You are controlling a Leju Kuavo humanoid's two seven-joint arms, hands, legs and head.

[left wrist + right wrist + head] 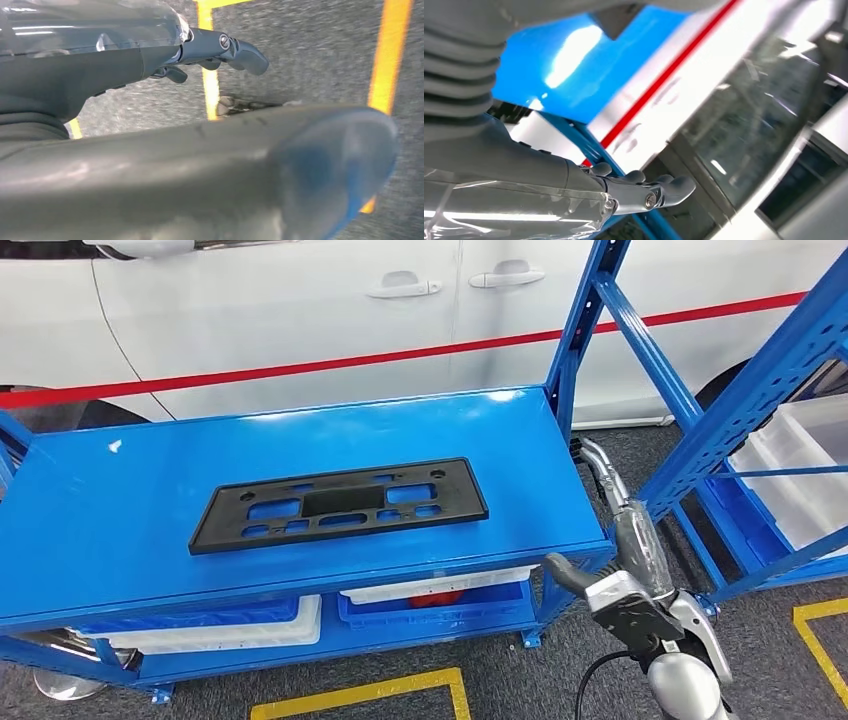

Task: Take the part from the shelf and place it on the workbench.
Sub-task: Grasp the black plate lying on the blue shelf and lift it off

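The part, a flat black plastic plate (340, 505) with several cut-outs, lies flat in the middle of the blue table top (130, 510). My right hand (630, 535) hangs just off the table's right front corner, fingers stretched toward the blue upright, holding nothing and apart from the part. In the right wrist view the right hand (574, 185) shows empty fingers in front of the blue top (549, 65) and the white car. My left hand (100, 75) hangs over the grey floor, its fingers (235, 50) and its thumb (280, 165) spread, with nothing in them.
A white car (300, 320) with a red stripe stands behind the table. A second blue rack (760, 410) with clear bins (800, 470) stands to the right. White and blue bins (430, 600) sit on the lower shelf. Yellow floor tape (360, 695) marks the grey carpet.
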